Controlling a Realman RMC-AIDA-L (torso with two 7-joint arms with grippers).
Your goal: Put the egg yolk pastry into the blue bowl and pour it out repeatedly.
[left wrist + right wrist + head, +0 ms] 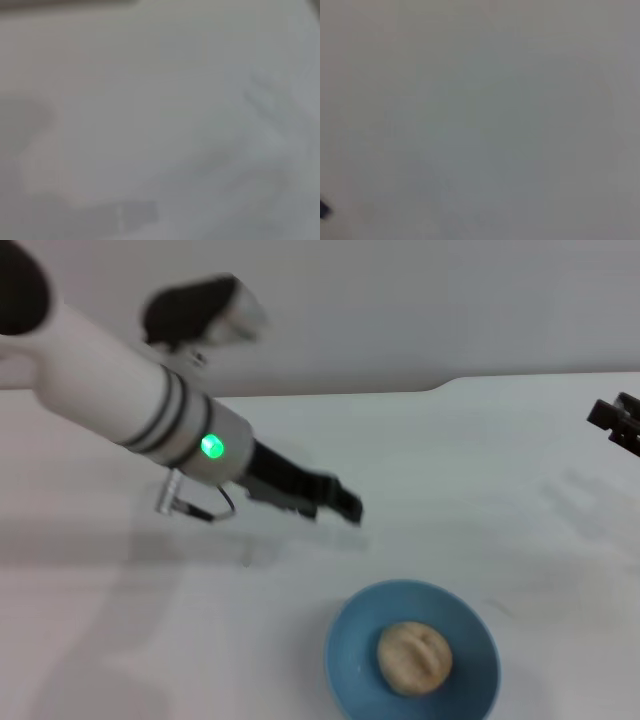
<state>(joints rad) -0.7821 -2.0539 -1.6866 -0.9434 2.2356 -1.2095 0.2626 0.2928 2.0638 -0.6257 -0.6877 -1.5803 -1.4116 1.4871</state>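
Head view alone: egg yolk pastry (414,657) inside blue bowl (350,660).

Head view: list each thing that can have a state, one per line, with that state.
egg yolk pastry: lying inside the bowl, untouched.
blue bowl: upright on the table, holding the pastry.
left gripper: above the table behind the bowl, holding nothing.
right gripper: at the table's right edge, away from the bowl.
table: white, bearing the bowl.
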